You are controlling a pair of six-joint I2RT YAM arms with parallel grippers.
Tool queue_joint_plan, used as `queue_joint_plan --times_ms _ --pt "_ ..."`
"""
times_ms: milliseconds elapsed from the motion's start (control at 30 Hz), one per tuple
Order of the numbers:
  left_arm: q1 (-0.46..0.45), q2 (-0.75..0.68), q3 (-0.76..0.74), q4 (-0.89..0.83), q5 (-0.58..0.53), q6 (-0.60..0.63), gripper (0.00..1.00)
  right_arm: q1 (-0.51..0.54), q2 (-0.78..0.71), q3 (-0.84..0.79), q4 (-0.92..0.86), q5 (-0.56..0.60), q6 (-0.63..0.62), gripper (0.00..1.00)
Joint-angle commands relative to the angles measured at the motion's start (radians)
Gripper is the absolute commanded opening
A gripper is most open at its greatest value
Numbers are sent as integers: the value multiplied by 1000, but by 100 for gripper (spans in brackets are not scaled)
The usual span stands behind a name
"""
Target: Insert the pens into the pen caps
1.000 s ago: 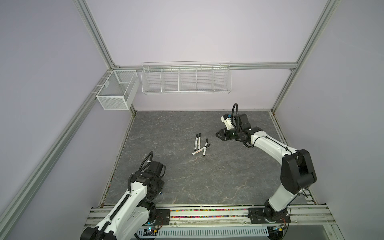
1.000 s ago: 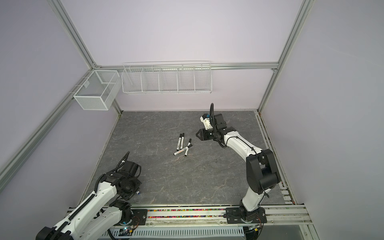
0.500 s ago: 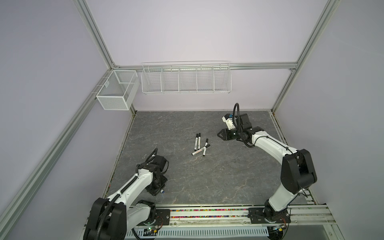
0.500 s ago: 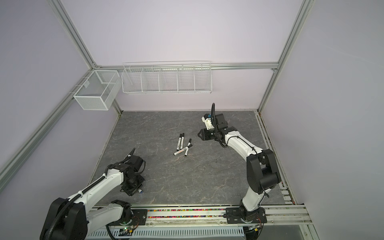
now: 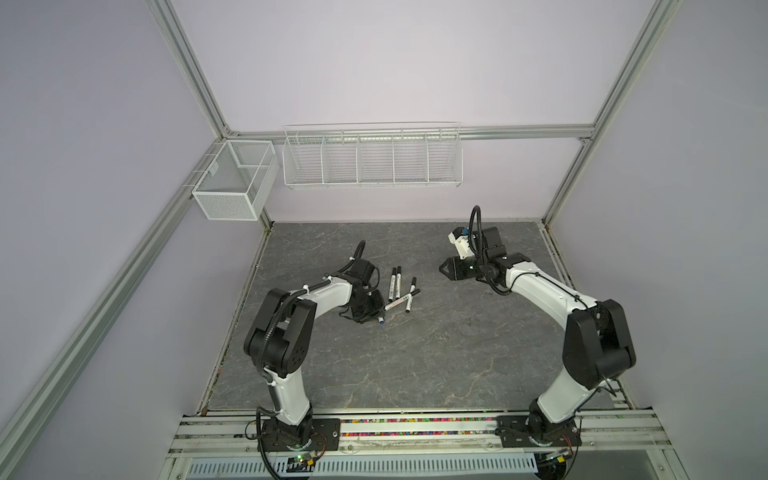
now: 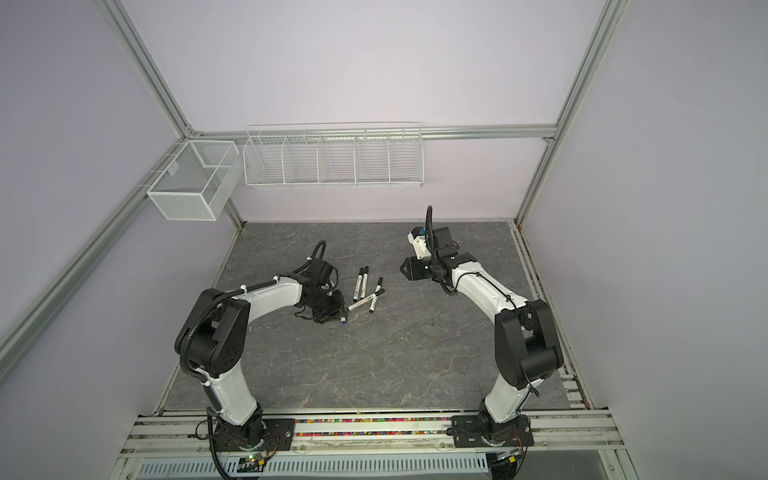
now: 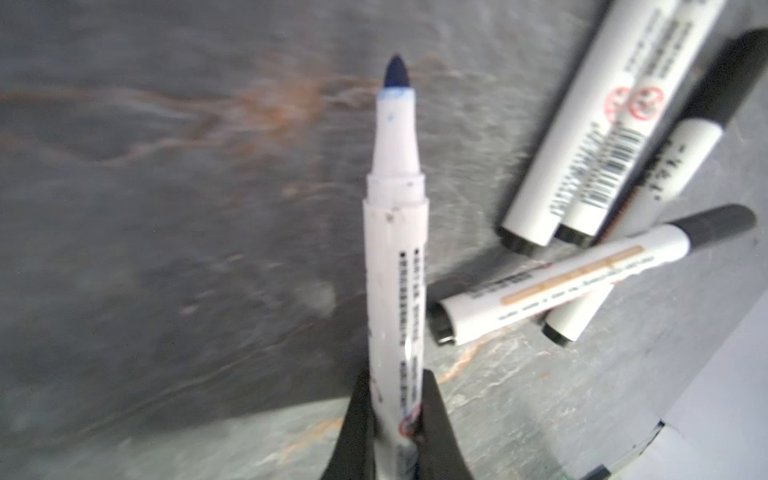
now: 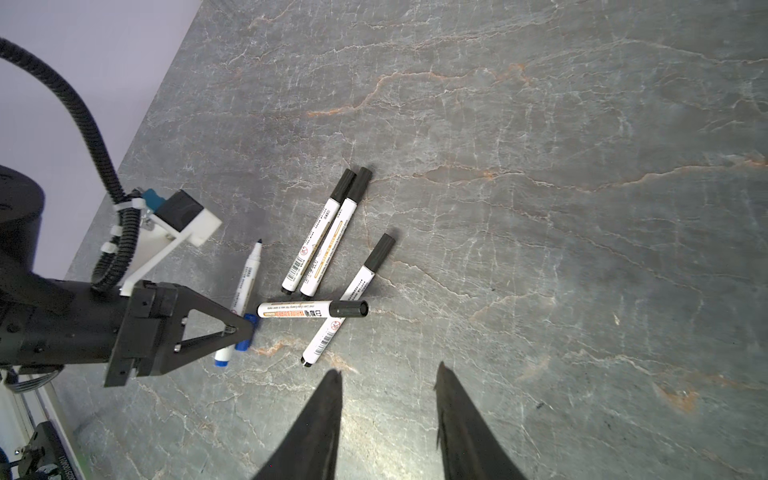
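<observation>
1. Nearest the robot's base, the left gripper [image 7: 395, 376] is holding the blue pen [image 7: 395, 257] close to its back end. Its jaws are pinching tight on the white barrel. The pen's blue tip is bare and is pointing away from the jaws, low over the grey surface [image 8: 540, 208].
2. So the step in hand looks like the last one: this pen is waiting for its cap.
3. A small blue piece [image 8: 250, 322] is sitting right at the tips of those jaws. It may be the blue cap, but I cannot tell for sure.
4. Just past it, four black pens [image 8: 328, 232] are lying in a bunch. Each one is wearing a black cap [image 8: 351, 309]. Two are lying side by side, and one is lying across another.
5. Farther back, the right gripper [image 8: 388, 370] is hanging over the surface, well apart from the pens. Its jaws are standing partly apart with nothing between them.
6. Next, I think the right gripper needs to grab the blue cap and hold it steady. Its open end should face the tip while the left gripper pushes the pen straight in.
7. Counting: five pens, four with caps on and one bare. There are two grippers.
8. On the far wall, a long wire rack [image 5: 372, 166] is hanging, and on the left wall a mesh box [image 5: 232, 191].
</observation>
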Motion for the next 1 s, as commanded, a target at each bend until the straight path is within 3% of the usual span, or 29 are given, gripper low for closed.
queue_joint_plan --times_ms 0,233,500,667,800,967 --pt "2 19 -24 -13 50 71 0 -5 -41 -17 -10 18 -30 42" --pt "1 -55 -103 34 100 75 0 33 -17 -22 -5 -69 -63 43" --pt "2 -142 -155 64 173 105 0 196 84 89 -167 -88 -233 43" --pt "33 -266 -216 46 59 72 0 280 158 164 -271 -63 -309 43" --pt "142 -397 -313 32 -77 -11 0 349 247 261 -393 -30 -385 43" --pt "212 -419 -351 39 -108 -21 0 431 384 389 -533 38 -460 43"
